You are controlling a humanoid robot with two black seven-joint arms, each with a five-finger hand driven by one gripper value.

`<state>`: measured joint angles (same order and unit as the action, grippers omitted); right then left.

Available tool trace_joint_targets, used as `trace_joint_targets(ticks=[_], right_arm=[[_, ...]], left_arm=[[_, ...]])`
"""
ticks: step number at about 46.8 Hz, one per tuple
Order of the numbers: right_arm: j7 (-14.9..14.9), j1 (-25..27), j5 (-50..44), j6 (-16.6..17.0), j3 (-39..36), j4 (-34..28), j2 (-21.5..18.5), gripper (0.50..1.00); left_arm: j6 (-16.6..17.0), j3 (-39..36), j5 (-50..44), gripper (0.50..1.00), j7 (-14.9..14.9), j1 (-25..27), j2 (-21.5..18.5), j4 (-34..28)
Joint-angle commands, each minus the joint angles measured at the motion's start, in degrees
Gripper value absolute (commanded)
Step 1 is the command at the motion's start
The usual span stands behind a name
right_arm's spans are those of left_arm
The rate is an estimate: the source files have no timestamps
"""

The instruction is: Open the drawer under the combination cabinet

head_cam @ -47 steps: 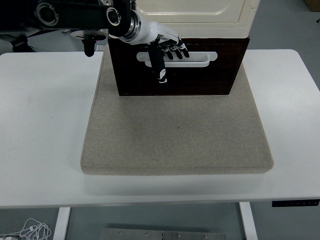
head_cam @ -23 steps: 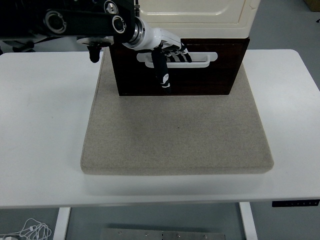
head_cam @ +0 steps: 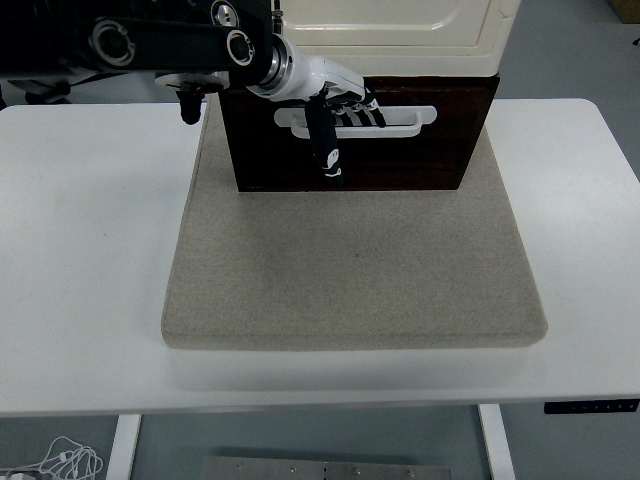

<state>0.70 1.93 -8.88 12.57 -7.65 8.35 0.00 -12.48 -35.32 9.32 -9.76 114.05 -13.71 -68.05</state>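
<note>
Dark brown wooden drawer (head_cam: 400, 160) sits under the cream cabinet body (head_cam: 400, 25) at the far middle of the white table (head_cam: 80, 250), on a grey felt mat (head_cam: 350, 270). Left hand (head_cam: 335, 105) is at the white slotted handle (head_cam: 415, 118) — fingers (head_cam: 362, 110) hooked into the slot, thumb hanging down over the drawer front. Grip looks made. Drawer appears closed or barely out; the pull toward the near edge is left. Right hand not visible.
</note>
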Motion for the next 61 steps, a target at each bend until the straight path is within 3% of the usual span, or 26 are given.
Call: trace_joint_targets(ticks=[1, 61], right_arm=[[0.0, 0.0, 0.0, 0.0, 0.0, 0.0, 0.0, 0.926], [0.0, 0.0, 0.0, 0.0, 0.0, 0.0, 0.0, 0.926]], left_arm=[[-0.2, 0.6, -0.1, 1.0, 0.0, -0.1, 0.0, -0.2], [-7.5, 2.8, -0.2, 1.0, -0.3, 1.1, 0.0, -0.5]])
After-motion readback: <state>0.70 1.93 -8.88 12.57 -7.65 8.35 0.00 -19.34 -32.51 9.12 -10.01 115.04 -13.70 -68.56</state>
